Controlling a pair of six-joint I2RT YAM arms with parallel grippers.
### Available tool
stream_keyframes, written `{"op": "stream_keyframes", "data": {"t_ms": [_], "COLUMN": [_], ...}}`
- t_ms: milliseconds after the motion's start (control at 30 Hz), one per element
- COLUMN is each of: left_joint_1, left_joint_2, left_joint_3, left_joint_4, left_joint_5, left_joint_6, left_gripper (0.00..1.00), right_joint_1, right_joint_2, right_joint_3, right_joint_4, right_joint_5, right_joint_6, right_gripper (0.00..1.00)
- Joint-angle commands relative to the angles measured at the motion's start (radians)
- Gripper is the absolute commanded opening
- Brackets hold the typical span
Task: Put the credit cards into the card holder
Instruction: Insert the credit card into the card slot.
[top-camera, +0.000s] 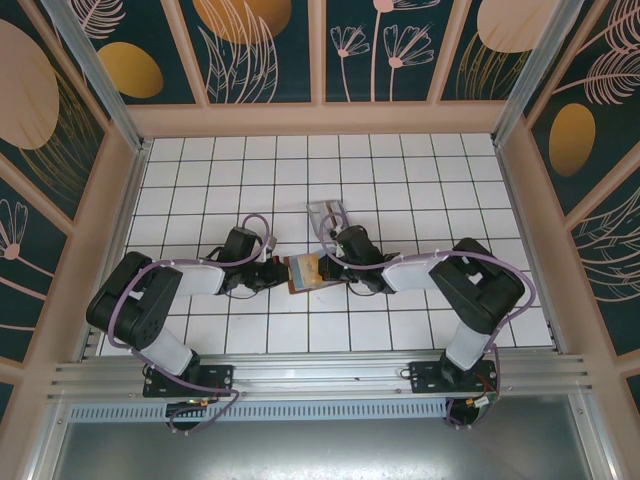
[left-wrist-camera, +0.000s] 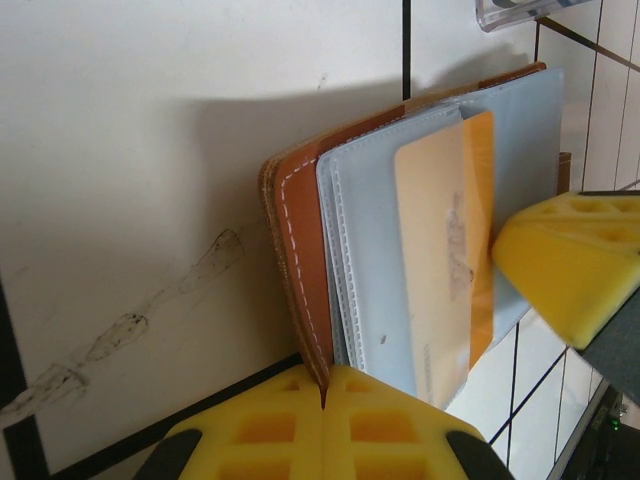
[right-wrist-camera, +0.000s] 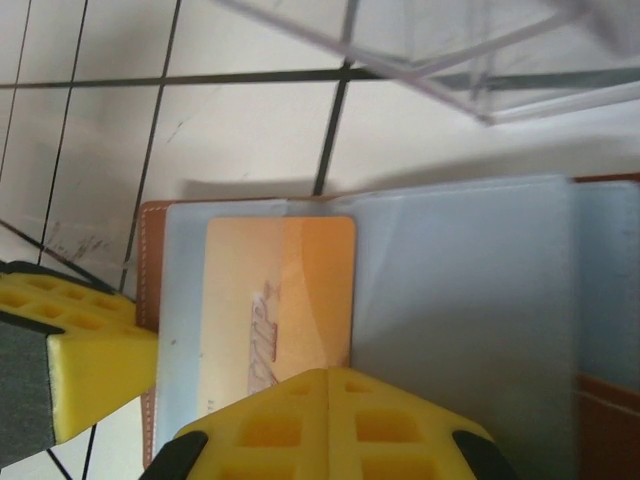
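Low over the tiles (top-camera: 400, 190), reaching inward, the left gripper (left-wrist-camera: 325, 388) is pinching the card holder (left-wrist-camera: 300, 245) by its cover; opposite it, the right gripper (right-wrist-camera: 328, 388) is moving with its jaws shut, hiding the gold card (right-wrist-camera: 280, 290) along its near edge.

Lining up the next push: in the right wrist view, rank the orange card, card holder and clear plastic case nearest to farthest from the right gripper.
1. Orange card: centre, at the fingertips of the right gripper.
2. Card holder: its sleeve partly over the card, too close to call against it.
3. Clear plastic case: farthest, beyond the holder, top right.
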Motion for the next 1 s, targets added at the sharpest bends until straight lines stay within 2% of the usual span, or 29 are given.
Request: {"op": "stream_keyframes", "data": {"t_ms": [0, 200, 467, 567, 667, 833, 967], "left_joint_1": [-0.002, -0.003, -0.003, -0.003, -0.003, -0.003, -0.003], "left_joint_2": [-0.012, -0.008, -0.005, -0.012, -0.022, -0.025, -0.011], "left_joint_3": [-0.009, -0.003, -0.007, -0.013, -0.022, -0.032, -0.031], "left_joint_4": [-0.033, -0.038, -0.036, -0.032, -0.033, -0.021, -0.008], "left_joint_5": [0.000, -0.002, 0.000, 0.000, -0.015, -0.010, 0.003], "left_joint_6": [0.002, 0.007, 0.007, 0.005, 0.004, -0.002, -0.008], "left_gripper": [0.00, 0.00, 0.00, 0.00, 0.00, 0.00, 0.00], "right_joint_1": [0.019, 0.032, 0.027, 0.027, 0.026, 0.024, 0.017], "right_joint_2": [0.046, 0.062, -0.036, -0.095, -0.144, -0.200, -0.198], "right_joint_3": [0.035, 0.033, 0.013, -0.013, -0.026, -0.073, -0.080], "right_joint_4": [0.029, 0.082, 0.032, -0.005, -0.074, -0.146, -0.182], "right_joint_5": [-0.057, -0.115, -0.068, 0.006, 0.080, 0.191, 0.208], "right_joint_6": [0.018, 0.027, -0.026, -0.026, -0.038, -0.014, -0.009], "right_gripper": [0.02, 0.03, 0.13, 0.14, 0.28, 0.42, 0.45]}}
